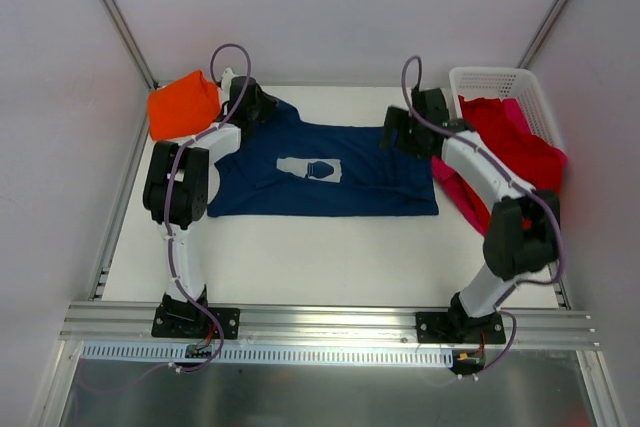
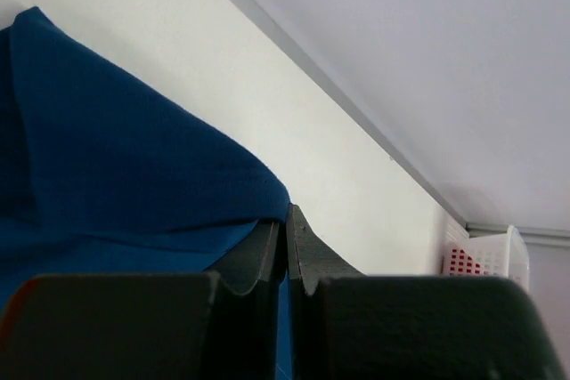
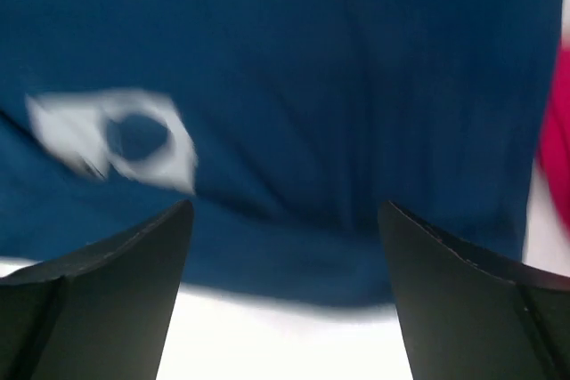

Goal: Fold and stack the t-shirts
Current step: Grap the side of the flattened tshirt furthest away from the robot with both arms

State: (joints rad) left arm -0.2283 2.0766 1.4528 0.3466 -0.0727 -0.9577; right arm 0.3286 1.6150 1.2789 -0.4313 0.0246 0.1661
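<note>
The navy blue t-shirt (image 1: 330, 182) lies spread flat across the middle of the table, its pale chest print (image 1: 310, 169) facing up. My left gripper (image 1: 265, 107) is at the shirt's far left corner. In the left wrist view it (image 2: 287, 224) is shut on a fold of the navy cloth (image 2: 107, 166). My right gripper (image 1: 393, 133) is over the shirt's far right part. In the right wrist view it (image 3: 285, 215) is open and empty above the navy cloth (image 3: 356, 113) and print (image 3: 116, 135). An orange shirt (image 1: 183, 104) lies folded at the back left.
A white lattice basket (image 1: 500, 82) stands at the back right, also seen in the left wrist view (image 2: 485, 255). A red shirt (image 1: 520, 142) spills out of it and a pink one (image 1: 455, 189) lies beside it. Grey walls enclose the table.
</note>
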